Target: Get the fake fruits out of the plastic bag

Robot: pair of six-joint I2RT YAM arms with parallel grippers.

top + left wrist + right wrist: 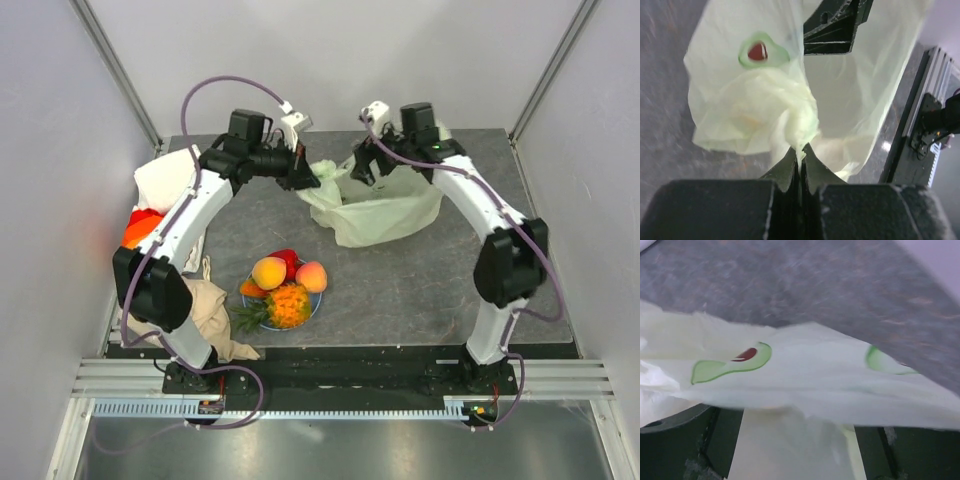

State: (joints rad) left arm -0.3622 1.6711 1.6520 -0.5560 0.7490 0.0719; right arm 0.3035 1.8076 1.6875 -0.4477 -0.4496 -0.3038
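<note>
Jaws of left gripper (800,152) closed tight on plastic bag (385,212) rim, right gripper (362,168) at opposite rim (open), bag beyond plate (316,304), fake fruits (285,288) piled on plate.

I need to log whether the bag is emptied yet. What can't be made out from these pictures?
1. Contents of the plastic bag: in the top view, its own crumpled film covers the inside. The left wrist view shows only a blurred pale shape through it.
2. Red-orange item at far left: in the top view, the left arm covers most of it.
</note>
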